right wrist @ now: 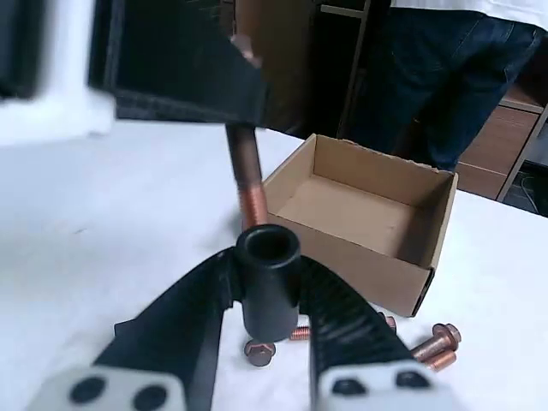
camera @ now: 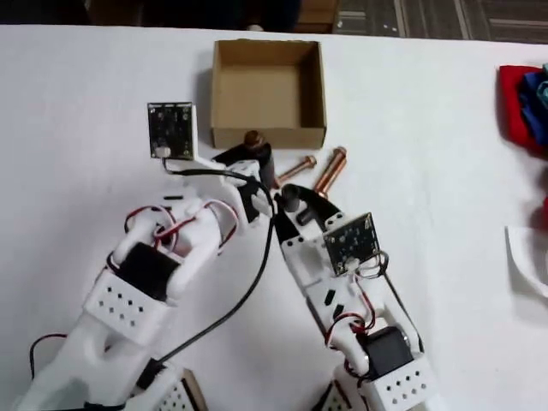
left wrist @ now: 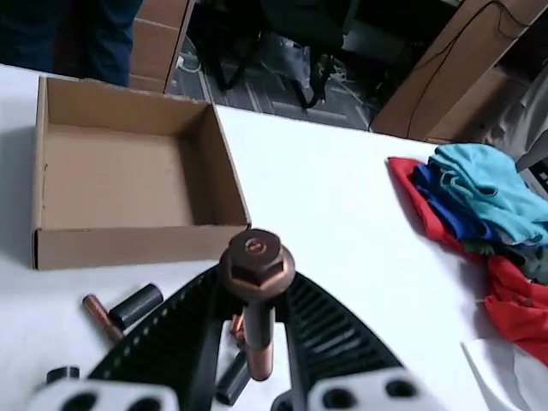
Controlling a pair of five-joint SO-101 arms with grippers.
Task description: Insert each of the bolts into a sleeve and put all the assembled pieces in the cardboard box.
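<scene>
Gripping, left: left end effector (left wrist: 257,295) clamps a copper bolt (left wrist: 257,261), head up.
Gripping, right: right end effector (right wrist: 268,293) pinches a black sleeve (right wrist: 268,278) upright, near the bolt.
Risk: the shank looks off the bore and may strike the rim, tilting the sleeve.
Box: cardboard box (camera: 267,135) empty, just beyond.
Desk: white desk (camera: 411,128); loose bolts (camera: 330,171) by the box.
Room: cloth pile (left wrist: 479,205); furniture behind.

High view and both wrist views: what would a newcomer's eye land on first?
The left hand grips a copper bolt upright, head up, and the right hand holds a black sleeve, mouth up; the bolt's tip hangs close by that mouth, not yet in. Just beyond them the cardboard box stands empty, with a few loose bolts lying near its front wall.
</scene>
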